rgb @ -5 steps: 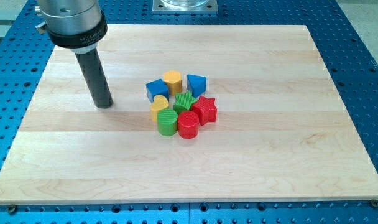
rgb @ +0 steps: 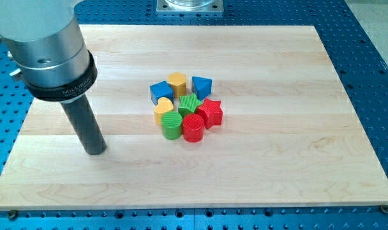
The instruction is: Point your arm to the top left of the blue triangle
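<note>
The blue triangle (rgb: 202,85) sits at the upper right of a tight cluster of blocks in the middle of the wooden board (rgb: 296,140). The cluster also holds a blue cube (rgb: 161,91), a yellow hexagon (rgb: 177,83), a yellow heart (rgb: 163,111), a green star (rgb: 189,104), a green cylinder (rgb: 171,126), a red cylinder (rgb: 193,128) and a red star (rgb: 210,112). My tip (rgb: 96,152) rests on the board far to the left of the cluster and lower than it, touching no block.
A blue perforated table (rgb: 373,38) surrounds the board on all sides. A metal mounting plate (rgb: 189,6) shows at the view's top centre. The arm's wide grey collar (rgb: 50,51) fills the upper left.
My tip has moved toward the view's bottom and slightly left, away from the cluster. The blocks have not moved.
</note>
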You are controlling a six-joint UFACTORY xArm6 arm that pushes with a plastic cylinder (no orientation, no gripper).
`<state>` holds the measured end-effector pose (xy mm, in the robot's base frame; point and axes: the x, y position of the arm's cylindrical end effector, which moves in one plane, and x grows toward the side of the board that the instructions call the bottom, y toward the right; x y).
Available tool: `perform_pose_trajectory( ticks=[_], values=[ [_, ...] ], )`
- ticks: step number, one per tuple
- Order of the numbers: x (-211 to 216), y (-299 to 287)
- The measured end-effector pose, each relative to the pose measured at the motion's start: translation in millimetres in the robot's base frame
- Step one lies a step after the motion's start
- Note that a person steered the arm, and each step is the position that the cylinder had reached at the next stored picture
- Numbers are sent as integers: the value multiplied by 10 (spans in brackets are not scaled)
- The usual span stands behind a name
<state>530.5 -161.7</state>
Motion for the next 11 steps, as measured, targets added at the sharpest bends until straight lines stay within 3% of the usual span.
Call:
perform_pose_trajectory(
  ticks=[1,3,5,6,7,8,10,11],
  values=[
    [5,44],
    [63,972],
    [62,887],
    [-104,492],
    [-698,331],
    [-1617,632],
    [-1919,1978],
    [-1916,2181]
  ],
)
